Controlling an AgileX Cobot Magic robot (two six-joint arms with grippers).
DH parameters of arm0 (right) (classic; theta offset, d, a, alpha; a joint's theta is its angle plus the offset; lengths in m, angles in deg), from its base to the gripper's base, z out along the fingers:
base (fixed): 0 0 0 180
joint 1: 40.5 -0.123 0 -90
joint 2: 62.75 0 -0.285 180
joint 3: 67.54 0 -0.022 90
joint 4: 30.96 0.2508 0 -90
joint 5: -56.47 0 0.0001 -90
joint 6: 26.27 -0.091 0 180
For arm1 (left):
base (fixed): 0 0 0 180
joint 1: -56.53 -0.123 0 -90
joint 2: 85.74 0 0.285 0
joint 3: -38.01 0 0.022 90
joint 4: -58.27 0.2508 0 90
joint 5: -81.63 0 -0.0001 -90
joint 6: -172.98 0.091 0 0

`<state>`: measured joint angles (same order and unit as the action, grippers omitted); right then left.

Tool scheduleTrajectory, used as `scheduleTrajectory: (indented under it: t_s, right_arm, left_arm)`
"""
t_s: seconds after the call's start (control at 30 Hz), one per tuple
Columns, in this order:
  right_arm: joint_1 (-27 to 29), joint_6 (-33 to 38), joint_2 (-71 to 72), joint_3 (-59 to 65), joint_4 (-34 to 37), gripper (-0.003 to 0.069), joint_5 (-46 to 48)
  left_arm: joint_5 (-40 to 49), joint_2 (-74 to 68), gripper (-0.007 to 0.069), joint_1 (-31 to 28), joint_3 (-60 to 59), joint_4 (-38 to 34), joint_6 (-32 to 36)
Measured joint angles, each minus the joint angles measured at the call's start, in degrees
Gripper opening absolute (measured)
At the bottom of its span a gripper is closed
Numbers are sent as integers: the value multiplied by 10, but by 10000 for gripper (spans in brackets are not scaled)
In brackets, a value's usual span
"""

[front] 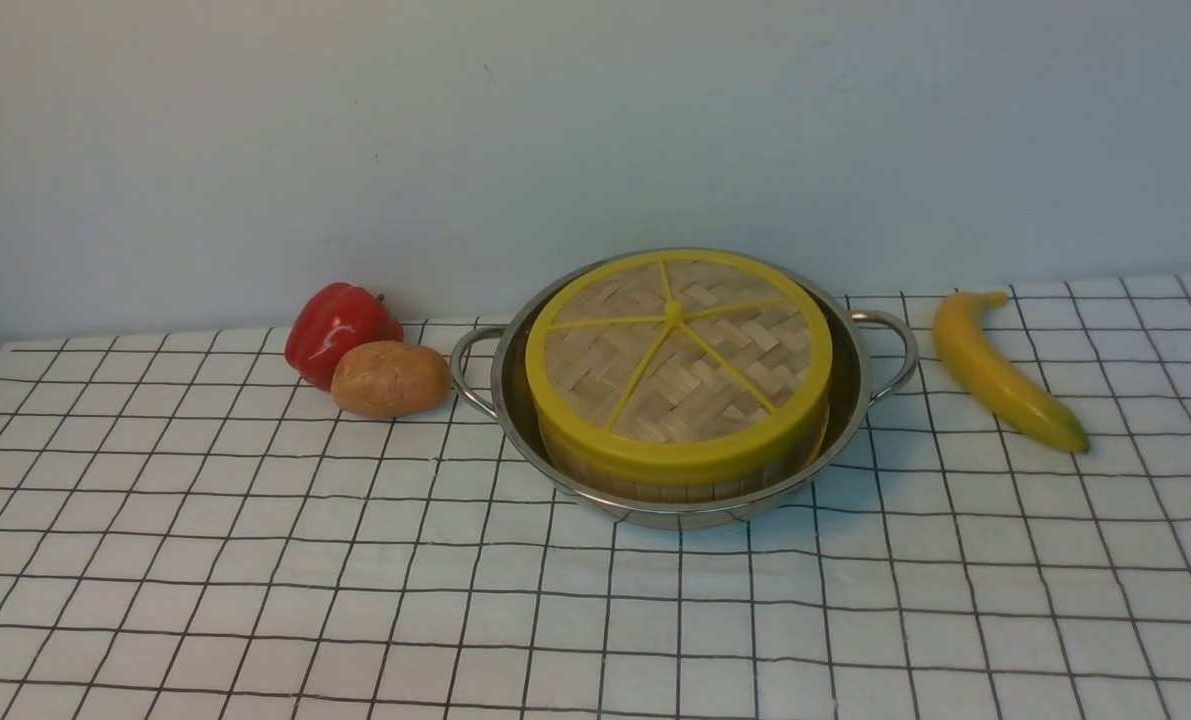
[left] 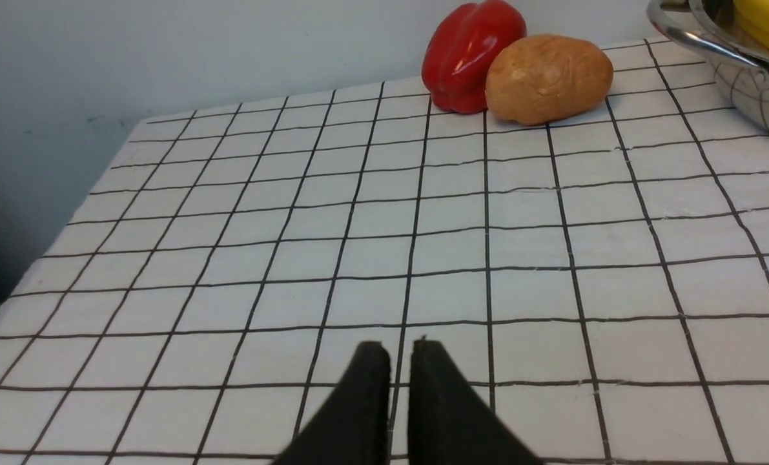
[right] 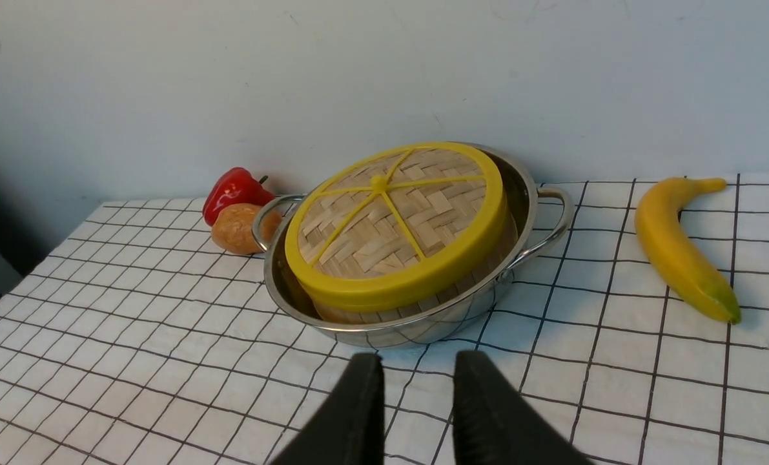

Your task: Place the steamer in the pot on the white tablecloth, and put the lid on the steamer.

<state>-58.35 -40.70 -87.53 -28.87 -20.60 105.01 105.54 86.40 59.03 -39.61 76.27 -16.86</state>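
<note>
The steel pot [front: 511,405] stands on the white tablecloth [front: 355,590] near the back middle. Inside it sits the steamer [front: 675,488], of which only the wooden side wall shows. The woven lid [front: 680,360] with yellow rim and spokes rests on top of the steamer, slightly tilted. Neither arm shows in the front view. In the left wrist view my left gripper [left: 400,345] hangs over bare cloth with a narrow gap and nothing in it; the pot [left: 752,90] is far off to one side. My right gripper [right: 418,358] is open and empty, high over the table and well away from the pot [right: 423,332] and lid [right: 394,223].
A red pepper [front: 338,330] and a potato [front: 390,378] lie touching, just left of the pot's handle. A banana [front: 1005,370] lies to the right of the pot. The wall stands close behind. The cloth's left edge [left: 68,223] drops off.
</note>
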Motion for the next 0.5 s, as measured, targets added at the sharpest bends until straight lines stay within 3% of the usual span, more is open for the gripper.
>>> scheduleTrajectory:
  t_s: [0.23,0.4,0.5]
  right_arm:
    - [0,-1,0,0,0,197,0]
    - [8,47,8,34,-73,214,-50]
    - [49,61,31,113,-134,223,-130]
  left_arm:
    - [0,0,61,0,0,1,0]
    - [0,0,72,0,0,1,0]
    - [0,1,76,0,0,1,0]
